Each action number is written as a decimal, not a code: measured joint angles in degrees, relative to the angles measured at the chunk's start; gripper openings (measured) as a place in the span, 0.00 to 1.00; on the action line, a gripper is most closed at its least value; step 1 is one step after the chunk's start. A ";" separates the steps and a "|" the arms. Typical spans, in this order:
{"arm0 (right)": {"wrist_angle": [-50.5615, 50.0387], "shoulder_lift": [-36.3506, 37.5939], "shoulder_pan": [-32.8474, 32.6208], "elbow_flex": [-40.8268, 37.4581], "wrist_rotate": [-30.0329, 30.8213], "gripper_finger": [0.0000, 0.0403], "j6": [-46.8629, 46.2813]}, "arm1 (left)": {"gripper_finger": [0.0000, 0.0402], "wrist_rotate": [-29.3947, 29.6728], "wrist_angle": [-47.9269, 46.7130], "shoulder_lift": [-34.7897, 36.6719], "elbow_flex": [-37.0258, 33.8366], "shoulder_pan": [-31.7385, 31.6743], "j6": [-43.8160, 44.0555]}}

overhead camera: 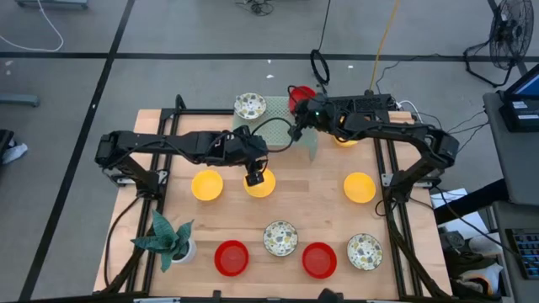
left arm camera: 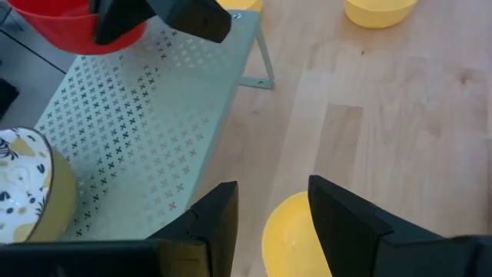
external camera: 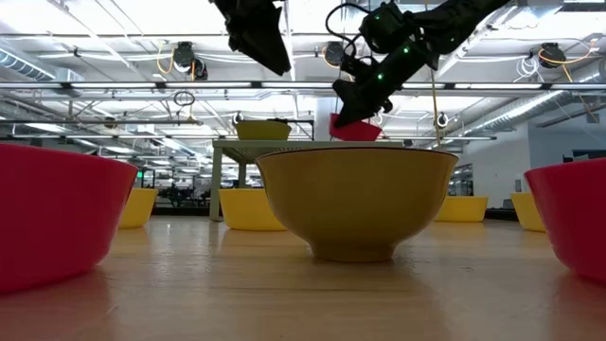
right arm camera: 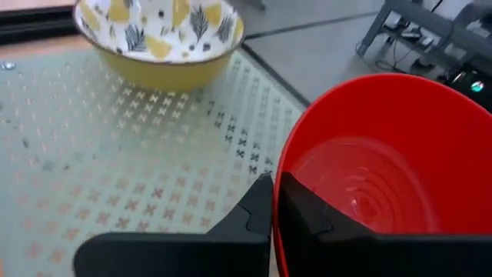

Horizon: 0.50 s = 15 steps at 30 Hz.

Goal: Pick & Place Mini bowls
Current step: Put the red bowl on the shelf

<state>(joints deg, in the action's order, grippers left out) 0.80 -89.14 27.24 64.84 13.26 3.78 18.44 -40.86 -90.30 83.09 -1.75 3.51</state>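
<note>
My right gripper [overhead camera: 296,128] is shut on a red mini bowl [right arm camera: 384,154], holding it at the far right corner of the pale green rack [overhead camera: 305,141]. The low view shows this red bowl [external camera: 355,128] at about rack-top height. A speckled white bowl [overhead camera: 250,106] stands on the rack's far left part. My left gripper [left arm camera: 273,208] is open and hangs high above a yellow bowl [overhead camera: 259,185] on the table, touching nothing. Other yellow, red and speckled bowls sit on the table. My right gripper pinches the red bowl's rim [right arm camera: 278,185], one finger inside the bowl and one outside, slanting down from above. The bowl is slightly tilted over the rack's corner. I cannot tell whether its base touches the rack.
Yellow bowls [overhead camera: 207,185] [overhead camera: 360,187] stand mid-table, with another [overhead camera: 344,140] under my right arm. Along the near edge stand two red bowls [overhead camera: 232,257] [overhead camera: 319,259] and two speckled ones [overhead camera: 280,238] [overhead camera: 364,251]. A potted plant [overhead camera: 168,240] stands at the near left corner.
</note>
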 joint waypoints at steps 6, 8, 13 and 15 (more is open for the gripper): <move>-1.51 -0.05 1.45 0.15 -0.04 0.01 -3.30 | 0.41 -0.11 -0.09 0.00 0.00 -0.10 -0.03; -2.77 -0.07 2.02 0.15 -0.02 0.01 -3.50 | 0.41 -0.11 -0.13 0.00 0.00 -0.10 -0.05; -2.80 -0.07 3.19 0.15 -0.05 0.01 -5.61 | 0.41 -0.11 -0.11 0.00 0.00 -0.10 -0.20; -2.82 -0.07 3.48 0.14 -0.05 0.01 -6.05 | 0.41 -0.11 -0.11 0.00 0.00 -0.10 -0.53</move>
<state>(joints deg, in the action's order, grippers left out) -2.02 -89.21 30.72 64.98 13.21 -2.28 18.33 -40.97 -90.30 83.09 -1.85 2.98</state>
